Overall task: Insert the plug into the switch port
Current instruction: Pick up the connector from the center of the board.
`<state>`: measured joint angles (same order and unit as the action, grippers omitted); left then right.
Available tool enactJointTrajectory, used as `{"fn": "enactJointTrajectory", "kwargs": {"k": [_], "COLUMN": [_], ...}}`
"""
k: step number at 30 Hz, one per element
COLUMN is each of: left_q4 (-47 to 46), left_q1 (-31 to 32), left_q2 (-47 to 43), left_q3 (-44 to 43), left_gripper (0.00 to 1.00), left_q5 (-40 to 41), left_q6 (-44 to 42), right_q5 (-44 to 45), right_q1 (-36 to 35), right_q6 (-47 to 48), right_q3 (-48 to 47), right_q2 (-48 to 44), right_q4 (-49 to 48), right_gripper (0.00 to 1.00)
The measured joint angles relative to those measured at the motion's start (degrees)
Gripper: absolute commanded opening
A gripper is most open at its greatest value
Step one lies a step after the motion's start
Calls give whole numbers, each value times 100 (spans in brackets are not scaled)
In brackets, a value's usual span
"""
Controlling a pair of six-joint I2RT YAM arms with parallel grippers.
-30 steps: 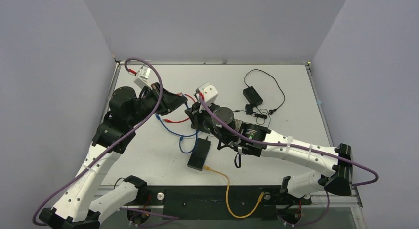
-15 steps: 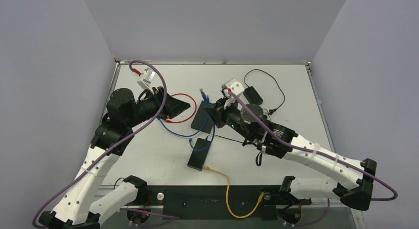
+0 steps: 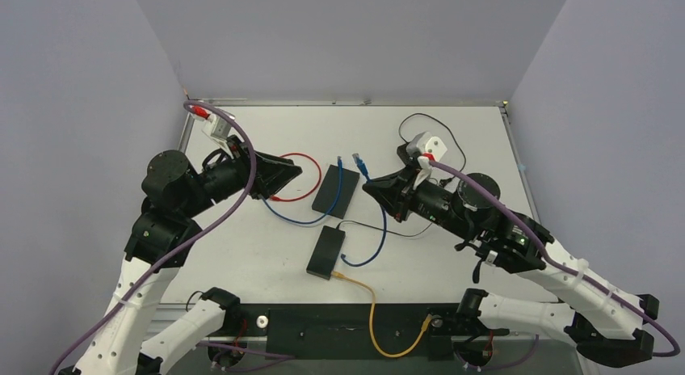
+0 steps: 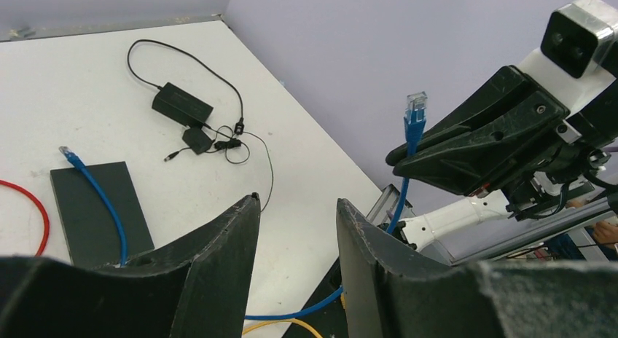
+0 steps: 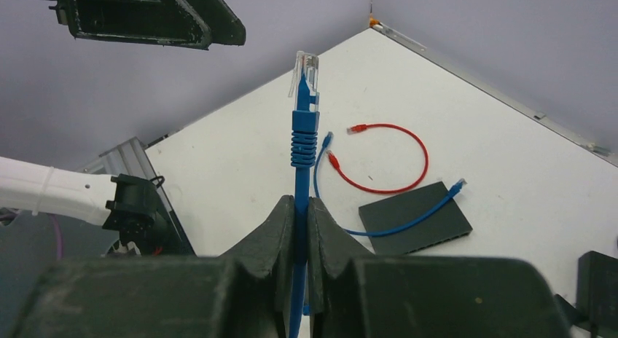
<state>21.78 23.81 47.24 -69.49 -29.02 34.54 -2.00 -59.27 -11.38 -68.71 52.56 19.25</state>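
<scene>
My right gripper (image 3: 368, 187) (image 5: 301, 204) is shut on a blue cable just below its plug (image 5: 304, 74), which sticks upright above the fingertips (image 3: 360, 160) (image 4: 415, 108). It hovers just right of a flat black switch (image 3: 337, 189) (image 5: 415, 218) (image 4: 95, 214), whose ports run along one edge. A second short blue cable (image 5: 408, 220) lies loose across that switch. My left gripper (image 3: 291, 178) (image 4: 295, 210) stands open and empty, left of the switch, over a red cable loop (image 3: 296, 178).
A second black box (image 3: 325, 251) lies nearer the bases with a yellow cable (image 3: 367, 298) plugged into it. The held blue cable droops beside it (image 3: 378, 238). A black power adapter (image 4: 182, 103) with thin wires sits at the back right.
My right arm has swung right and lifted the blue plug, uncovering the flat black switch. My left jaws have opened and that arm has risen a little.
</scene>
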Motion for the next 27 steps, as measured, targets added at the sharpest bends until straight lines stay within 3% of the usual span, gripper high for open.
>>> {"fn": "enactJointTrajectory", "kwargs": {"k": [9, 16, 27], "left_q4": [-494, -1394, -2872], "left_q1": [-2, -2, -2], "left_q2": [42, 160, 531], "left_q3": [310, 872, 1814], "left_gripper": [41, 41, 41], "left_q5": [-603, -1340, -2503], "left_q6": [7, 295, 1097], "right_q5": [-140, -922, -3766], "right_q1": [42, 155, 1185], "right_q6": [426, 636, 1086], "right_q3": [-522, 39, 1012], "right_q2": [-428, -490, 313], "right_q4": [1453, 1937, 2046], "right_gripper": [0, 0, 0]}}
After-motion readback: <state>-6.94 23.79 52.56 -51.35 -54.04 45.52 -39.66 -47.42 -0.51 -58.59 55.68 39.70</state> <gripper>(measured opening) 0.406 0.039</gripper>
